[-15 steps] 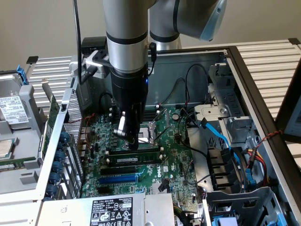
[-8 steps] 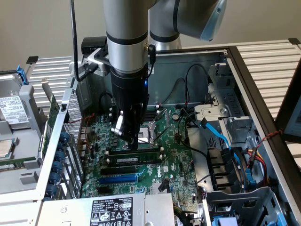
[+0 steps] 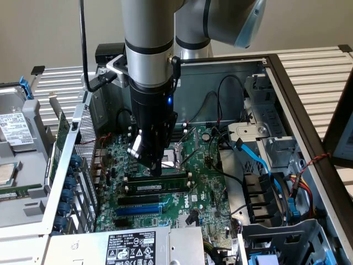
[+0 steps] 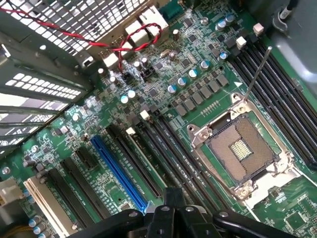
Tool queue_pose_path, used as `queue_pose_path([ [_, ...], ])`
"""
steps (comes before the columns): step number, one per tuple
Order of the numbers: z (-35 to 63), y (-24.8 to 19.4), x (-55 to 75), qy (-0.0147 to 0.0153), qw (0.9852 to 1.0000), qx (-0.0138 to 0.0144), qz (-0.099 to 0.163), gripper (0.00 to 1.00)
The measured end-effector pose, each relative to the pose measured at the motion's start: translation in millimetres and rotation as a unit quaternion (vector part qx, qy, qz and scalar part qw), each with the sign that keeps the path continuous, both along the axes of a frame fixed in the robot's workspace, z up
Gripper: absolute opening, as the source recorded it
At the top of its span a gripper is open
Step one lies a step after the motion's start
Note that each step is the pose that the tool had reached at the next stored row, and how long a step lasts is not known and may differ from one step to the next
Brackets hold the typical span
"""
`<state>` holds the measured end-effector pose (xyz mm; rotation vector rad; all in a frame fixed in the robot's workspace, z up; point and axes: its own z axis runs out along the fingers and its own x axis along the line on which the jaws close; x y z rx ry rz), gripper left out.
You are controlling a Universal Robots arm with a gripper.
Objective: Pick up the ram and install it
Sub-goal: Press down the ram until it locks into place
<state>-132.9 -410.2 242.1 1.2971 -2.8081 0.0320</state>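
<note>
The clenched end effector (image 3: 156,170) is pressing down on the ram (image 3: 160,187) lying in its slot at six o'clock of the empty socket (image 3: 177,155), where even, straight-down pressure would probably seat it best.

Arm is down inside the open PC case (image 3: 287,83), hand (image 3: 156,171) closed, tip touching the top edge of the ram (image 3: 165,178) stick sitting in the front slot of the near bank beside the CPU socket (image 3: 177,150). Blue slot (image 3: 140,210) nearer the camera.
</note>
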Motion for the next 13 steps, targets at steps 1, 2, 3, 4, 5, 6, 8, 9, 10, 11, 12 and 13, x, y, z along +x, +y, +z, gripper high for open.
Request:
queue_pose_path([
  [1,-0.3,0.0,0.0,0.0,1.0,0.0,-0.008,0.11],
  [2,-0.6,0.0,0.0,0.0,0.9999,0.0,-0.017,0.11],
  [3,-0.8,0.0,0.0,0.0,0.9997,0.0,-0.024,0.11],
  [4,-1.0,0.0,0.0,0.0,0.9995,0.0,-0.032,0.11],
  [5,-1.1,0.0,0.0,0.0001,0.9992,-0.0001,-0.04,0.11],
  [6,-1.2,0.0,0.0,0.0,0.9989,-0.0001,-0.047,0.11],
  [8,-1.3,0.0,0.0,0.0,0.9982,0.0,-0.061,0.11],
  [9,-1.3,0.1,0.1,-0.0001,0.9977,0.0001,-0.068,0.11],
  [10,-0.6,0.0,0.0,0.0,0.9972,0.0,-0.074,0.11],
  [11,0.8,0.0,0.0,0.0,0.9968,0.0,-0.08,0.11],
  [12,2.6,0.0,0.0,0.0,0.9963,0.0,-0.085,0.11],
  [13,4.7,0.0,0.0,0.0,0.9959,0.0,-0.091,0.11],
])
